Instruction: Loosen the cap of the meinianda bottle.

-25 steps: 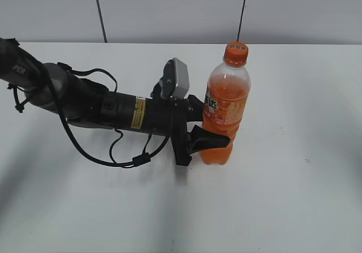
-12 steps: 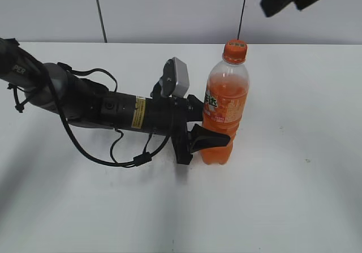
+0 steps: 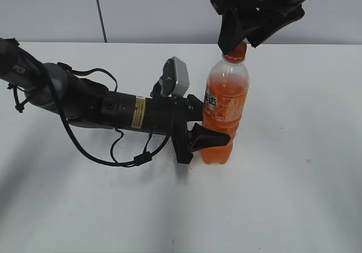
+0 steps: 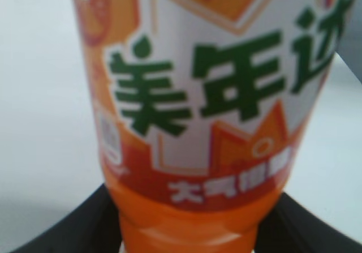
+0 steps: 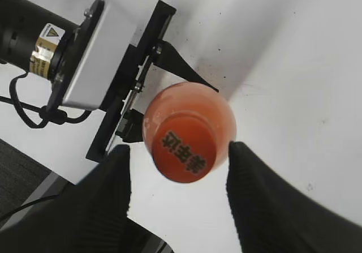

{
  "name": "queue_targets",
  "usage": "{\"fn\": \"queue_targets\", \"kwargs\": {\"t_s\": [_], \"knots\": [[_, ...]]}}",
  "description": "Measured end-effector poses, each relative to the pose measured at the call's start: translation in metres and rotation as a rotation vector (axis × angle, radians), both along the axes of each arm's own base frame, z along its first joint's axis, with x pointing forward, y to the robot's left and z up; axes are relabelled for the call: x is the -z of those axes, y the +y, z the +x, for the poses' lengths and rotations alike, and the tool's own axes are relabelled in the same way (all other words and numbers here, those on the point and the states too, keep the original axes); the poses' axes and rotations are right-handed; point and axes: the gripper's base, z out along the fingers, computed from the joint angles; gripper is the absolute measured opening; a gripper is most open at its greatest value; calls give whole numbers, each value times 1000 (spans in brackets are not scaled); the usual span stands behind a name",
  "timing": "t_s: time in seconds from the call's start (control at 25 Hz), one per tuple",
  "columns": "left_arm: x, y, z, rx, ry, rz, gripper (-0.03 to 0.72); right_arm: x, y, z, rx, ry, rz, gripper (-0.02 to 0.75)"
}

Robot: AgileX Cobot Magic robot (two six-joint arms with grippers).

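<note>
Meinianda bottle point(image 3: 225, 112) upright on the white table point(image 3: 294, 196), held low, approached from above.
Left gripper point(image 3: 210, 129) clamps its fingers on the bottle's orange-filled lower body; right gripper point(image 5: 180, 199) hangs over the cap point(image 5: 184, 149), fingers apart either side, not touching; the left wrist camera housing point(image 3: 176, 78) stands just beside the label.

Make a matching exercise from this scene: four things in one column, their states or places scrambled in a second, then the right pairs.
Things:
1. small round orange ribbed plastic cap
2. tall clear plastic bottle of orange drink
3. left gripper
4. right gripper

States:
A. open, fingers either side of the cap
B. closed around the bottle's lower body
C. standing upright on the white table
D. sitting on the bottle's neck

Pairs: 1-D, 2-C, 3-B, 4-A
</note>
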Motion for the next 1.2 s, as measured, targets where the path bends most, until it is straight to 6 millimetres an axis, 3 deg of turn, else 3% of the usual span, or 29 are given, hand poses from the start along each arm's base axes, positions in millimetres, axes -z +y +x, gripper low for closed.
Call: {"fn": "queue_targets", "kwargs": {"t_s": [0.64, 0.92, 1.0, 1.12, 1.2], "knots": [[0, 0, 0, -1, 0, 1, 391, 9, 3, 6, 1, 17, -12, 389], [0, 0, 0, -1, 0, 1, 391, 14, 4, 8, -75, 6, -40, 274], [0, 0, 0, -2, 0, 1, 391, 14, 4, 8, -165, -22, -66, 274], [0, 0, 0, -3, -1, 3, 391, 14, 4, 8, -496, -121, -154, 274], [0, 0, 1, -4, -4, 5, 391, 13, 3, 8, -807, -215, -241, 274]]}}
